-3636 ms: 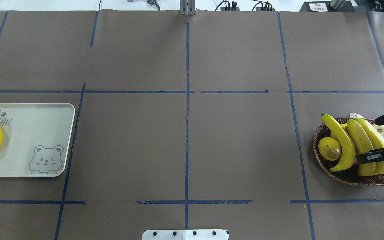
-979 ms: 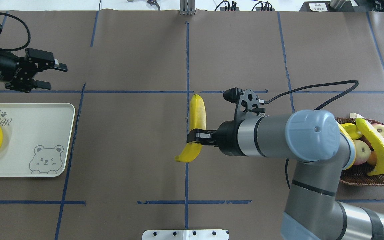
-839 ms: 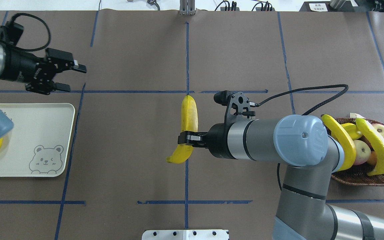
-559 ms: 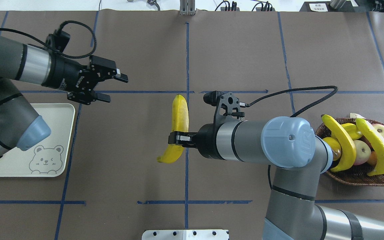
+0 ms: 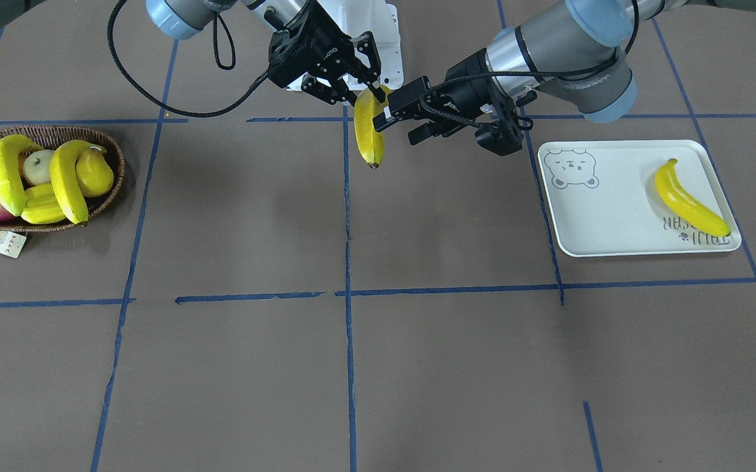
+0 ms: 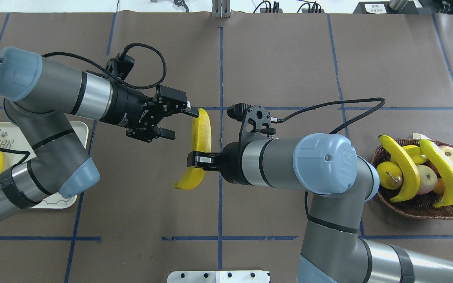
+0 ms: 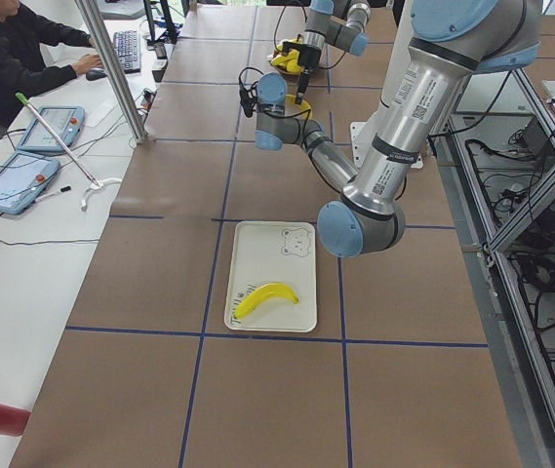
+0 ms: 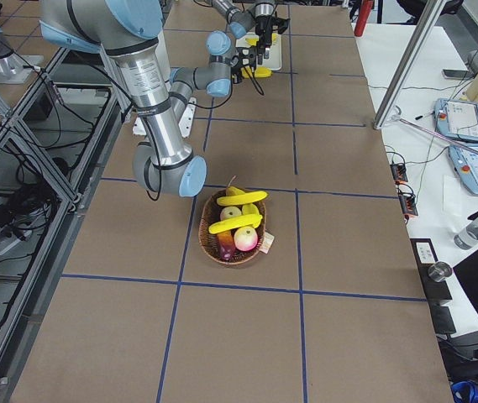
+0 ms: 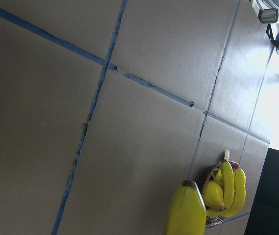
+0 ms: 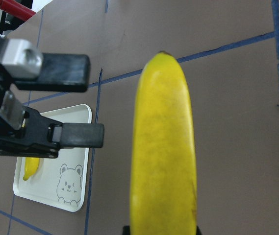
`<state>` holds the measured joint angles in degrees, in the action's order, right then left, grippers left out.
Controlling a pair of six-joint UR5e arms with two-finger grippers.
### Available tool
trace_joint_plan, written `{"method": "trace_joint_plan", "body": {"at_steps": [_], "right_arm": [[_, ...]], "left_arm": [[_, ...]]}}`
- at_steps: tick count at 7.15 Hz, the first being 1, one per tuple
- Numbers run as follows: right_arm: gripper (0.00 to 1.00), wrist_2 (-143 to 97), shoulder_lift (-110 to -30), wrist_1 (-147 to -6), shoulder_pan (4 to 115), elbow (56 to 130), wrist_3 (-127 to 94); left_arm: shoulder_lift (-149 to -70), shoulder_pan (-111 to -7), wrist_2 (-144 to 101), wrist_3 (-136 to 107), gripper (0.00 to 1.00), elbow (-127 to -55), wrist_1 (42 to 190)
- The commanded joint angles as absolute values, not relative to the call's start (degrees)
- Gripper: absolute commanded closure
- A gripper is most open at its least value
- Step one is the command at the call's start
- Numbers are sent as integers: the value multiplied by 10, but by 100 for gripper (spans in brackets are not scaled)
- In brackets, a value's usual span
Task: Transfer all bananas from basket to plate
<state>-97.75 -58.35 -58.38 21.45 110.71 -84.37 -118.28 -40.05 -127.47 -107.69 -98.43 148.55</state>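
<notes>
My right gripper [image 6: 199, 159] is shut on a banana [image 6: 202, 131] and holds it above the table's middle; it also shows in the front view [image 5: 369, 134] and fills the right wrist view [image 10: 164, 156]. My left gripper [image 6: 183, 125] is open just left of that banana, its fingers [image 10: 75, 135] a little apart from it. The brown wicker basket [image 6: 422, 208] at the right holds two more bananas [image 6: 403, 169] [image 6: 444, 173]. One banana [image 5: 686, 200] lies on the white plate [image 5: 614, 203], which my left arm mostly covers from overhead.
The basket also holds a yellow pear [image 5: 92, 174], apples [image 6: 426, 179] and a starfruit [image 5: 40, 203]. A paper tag [image 5: 5, 242] hangs off its rim. Blue tape lines [image 6: 220, 70] cross the brown table cover. A person sits at a side desk [image 7: 9, 58].
My right arm carried the banana from the basket leftward to the table's middle. My left arm swung in from the far left, still open, and now sits beside the banana.
</notes>
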Motion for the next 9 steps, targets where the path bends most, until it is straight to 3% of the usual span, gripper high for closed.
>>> {"method": "trace_joint_plan", "body": {"at_steps": [1, 3, 4, 5, 6, 7, 9], "right_arm": [[99, -978, -582, -584, 214, 1107, -844], [98, -978, -579, -584, 207, 1107, -844], [98, -978, -579, -585, 208, 1106, -843], [98, -979, -582, -585, 208, 1105, -842], [88, -980, -582, -585, 208, 1103, -842], [4, -980, -584, -587, 206, 1103, -843], [0, -981, -582, -591, 204, 1109, -843]], "left_arm": [[-1187, -370, -1246, -1078, 2, -983, 1485], [-1187, -346, -1214, -1078, 6, -982, 1486], [-1187, -346, -1214, -1078, 41, -983, 1486], [-1183, -347, -1215, -1072, 93, -984, 1491], [-1183, -348, -1215, -1071, 100, -987, 1492], [-1184, -353, -1215, -1071, 100, -987, 1490], [-1181, -360, -1216, -1071, 100, -987, 1489]]}}
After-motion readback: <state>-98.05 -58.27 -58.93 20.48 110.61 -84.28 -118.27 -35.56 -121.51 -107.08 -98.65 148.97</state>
